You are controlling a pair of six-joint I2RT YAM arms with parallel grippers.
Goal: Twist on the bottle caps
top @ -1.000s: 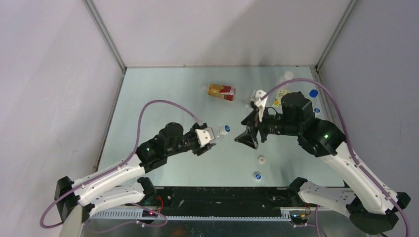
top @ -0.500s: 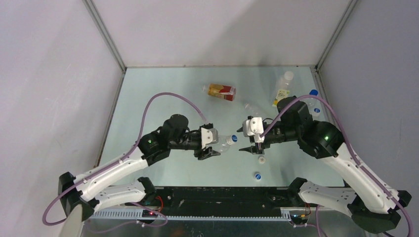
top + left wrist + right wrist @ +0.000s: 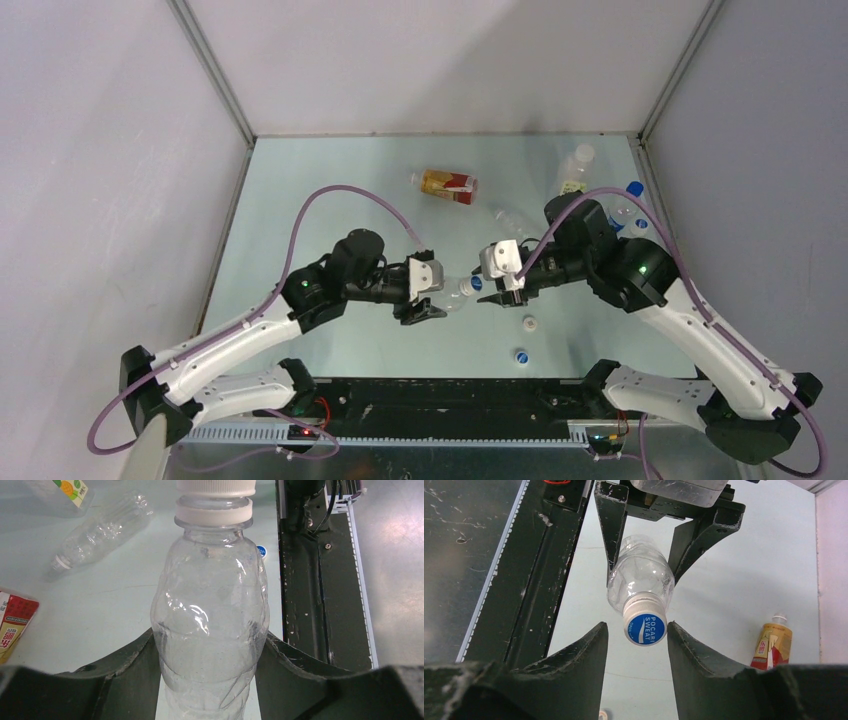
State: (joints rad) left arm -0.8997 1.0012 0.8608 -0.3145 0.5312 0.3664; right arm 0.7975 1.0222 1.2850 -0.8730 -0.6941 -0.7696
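A clear bottle [image 3: 210,620] is held off the table with my left gripper [image 3: 210,647] shut on its body; its neck points right in the top view [image 3: 455,291]. A blue-topped cap [image 3: 645,629] sits on its neck. My right gripper [image 3: 636,627] stands open around that cap, the right finger at its side and the left finger [image 3: 594,640] a little apart. A second clear bottle [image 3: 510,220] and the amber red-labelled bottle [image 3: 448,185] lie on the table. A white cap [image 3: 528,323] and a blue cap [image 3: 520,355] lie loose near the front.
A yellow-labelled clear bottle [image 3: 573,170] and a blue-capped bottle [image 3: 632,200] rest at the back right near the wall. A black rail [image 3: 450,395] runs along the table's near edge by the arm bases.
My right gripper has come down a little to the bottle's neck and narrowed its jaws around the cap. The left gripper carried the bottle slightly toward the front, then held still.
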